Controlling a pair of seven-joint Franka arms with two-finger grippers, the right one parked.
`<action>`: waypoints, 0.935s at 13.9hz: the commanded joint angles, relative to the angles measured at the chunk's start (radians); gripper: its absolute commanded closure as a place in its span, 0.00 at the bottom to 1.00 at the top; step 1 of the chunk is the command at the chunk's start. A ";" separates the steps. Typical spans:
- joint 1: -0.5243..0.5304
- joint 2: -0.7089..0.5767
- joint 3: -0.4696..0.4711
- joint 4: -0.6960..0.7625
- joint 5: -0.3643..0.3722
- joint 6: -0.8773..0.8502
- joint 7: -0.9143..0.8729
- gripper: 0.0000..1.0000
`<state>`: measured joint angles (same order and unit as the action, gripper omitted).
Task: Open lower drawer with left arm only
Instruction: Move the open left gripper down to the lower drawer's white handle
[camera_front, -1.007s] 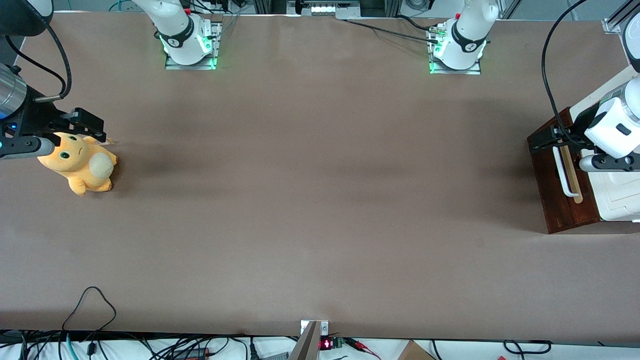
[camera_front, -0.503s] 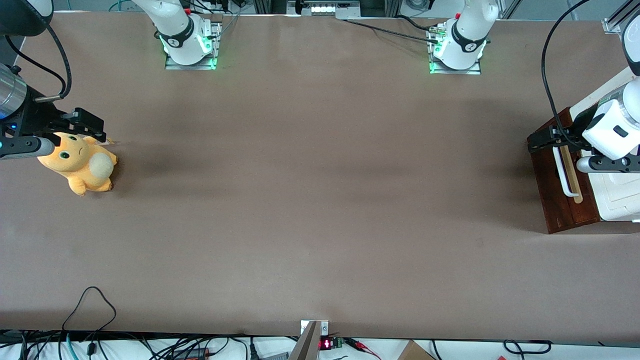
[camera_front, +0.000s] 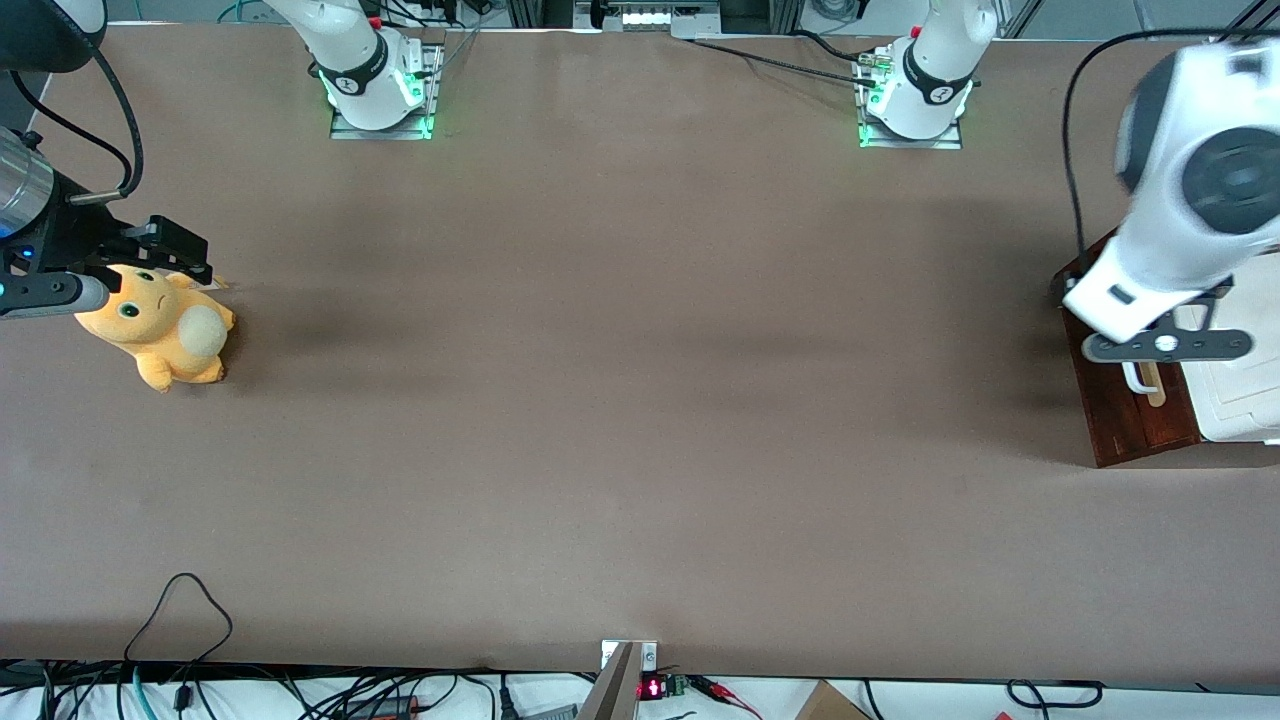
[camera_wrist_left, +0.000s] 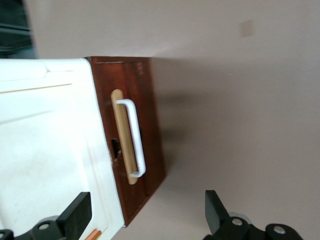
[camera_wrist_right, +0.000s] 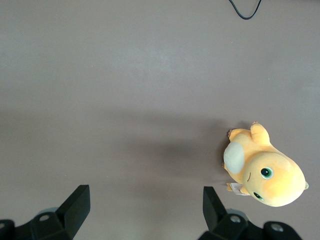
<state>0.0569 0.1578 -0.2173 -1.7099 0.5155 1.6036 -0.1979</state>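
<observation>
The lower drawer (camera_wrist_left: 150, 125) shows its dark reddish-brown front under the white cabinet top, with a white bar handle (camera_wrist_left: 136, 135) on a tan strip. In the front view the drawer (camera_front: 1130, 420) sits at the working arm's end of the table, and only the near end of its handle (camera_front: 1136, 379) shows. The left arm's bulky white wrist (camera_front: 1150, 280) hangs high above the drawer front and hides most of it. My gripper (camera_wrist_left: 145, 215) is open, well above the drawer and apart from the handle, with nothing between its black fingers (camera_wrist_left: 75, 216).
The white cabinet top (camera_front: 1240, 395) lies beside the drawer front. An orange plush toy (camera_front: 160, 330) lies toward the parked arm's end. Both arm bases (camera_front: 915, 100) stand along the table edge farthest from the front camera. Cables (camera_front: 180, 610) trail by the near edge.
The left arm has turned its gripper while staying about as high over the drawer front; its wrist now looms large in the front view.
</observation>
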 joint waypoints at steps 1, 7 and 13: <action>0.008 0.002 -0.080 -0.123 0.196 -0.007 -0.183 0.00; 0.003 0.124 -0.126 -0.371 0.625 -0.004 -0.510 0.00; -0.002 0.261 -0.123 -0.482 0.872 -0.074 -0.745 0.00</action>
<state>0.0563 0.3885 -0.3346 -2.1412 1.2916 1.5644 -0.8236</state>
